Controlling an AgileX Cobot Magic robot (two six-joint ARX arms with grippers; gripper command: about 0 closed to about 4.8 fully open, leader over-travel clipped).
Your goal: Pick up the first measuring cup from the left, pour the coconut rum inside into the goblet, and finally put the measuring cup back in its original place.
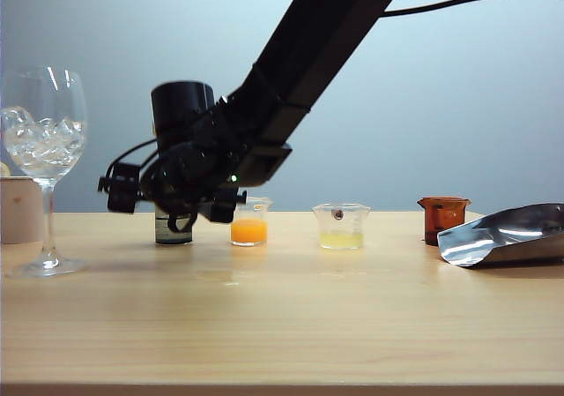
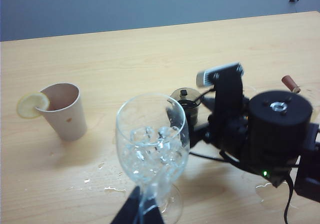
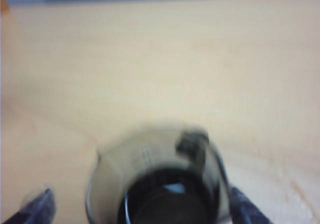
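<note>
Right gripper [image 3: 137, 204], jaws standing wide open, is straddling the small smoky-grey measuring cup [image 1: 174, 228] at far left of the 4-cup row, nothing clamped. Left gripper [image 2: 141, 215] is pinching the tall clear ice-filled goblet [image 2: 152, 146] by its stem, near the table's [image 1: 282, 325] left edge. Near side w/ open room.

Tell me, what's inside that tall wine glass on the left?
Ice cubes fill the bowl of the goblet; the left wrist view looks down on them too. Whether any liquid sits among the ice cannot be told.
</note>
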